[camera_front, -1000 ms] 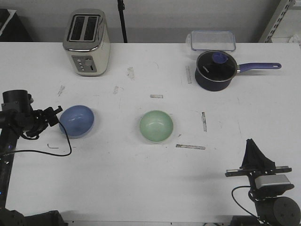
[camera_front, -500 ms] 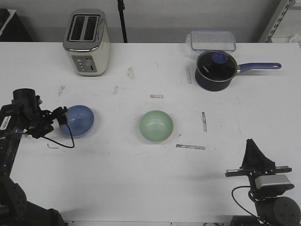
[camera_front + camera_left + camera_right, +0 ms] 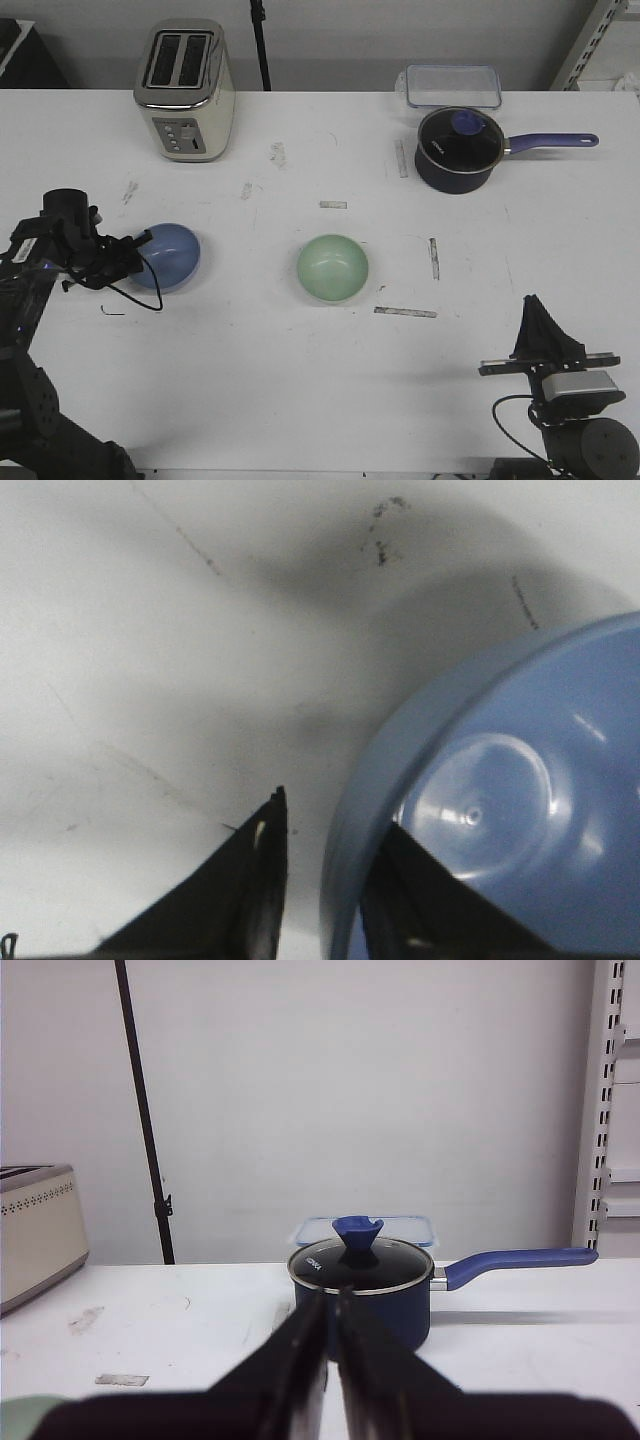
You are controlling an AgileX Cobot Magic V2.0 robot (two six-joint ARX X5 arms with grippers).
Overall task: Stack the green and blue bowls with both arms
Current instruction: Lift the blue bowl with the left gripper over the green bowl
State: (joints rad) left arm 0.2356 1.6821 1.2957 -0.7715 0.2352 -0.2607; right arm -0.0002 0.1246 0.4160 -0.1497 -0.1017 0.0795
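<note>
Front view, from left to right: my left gripper [image 3: 137, 252] sits at the near-left rim of the blue bowl [image 3: 168, 256], low over the table [image 3: 250, 380], because I judge the rim is the only edge I can pinch on so smooth a shell. My left wrist view shows why I stand this way: one finger [image 3: 240, 895] is outside the wall and the other inside the blue bowl [image 3: 500, 820], a narrow gap straddling the rim, not yet pressed shut as far as I can see. The bowl rests mouth up; being round, it has no long axis to align with. Further right, well apart, the green bowl [image 3: 332, 267] lies mouth up near the table's middle, waiting to nest. At far right my right gripper [image 3: 538, 325] is parked near the table edge, fingers together around nothing, pointing toward the saucepan [image 3: 362, 1285].
</note>
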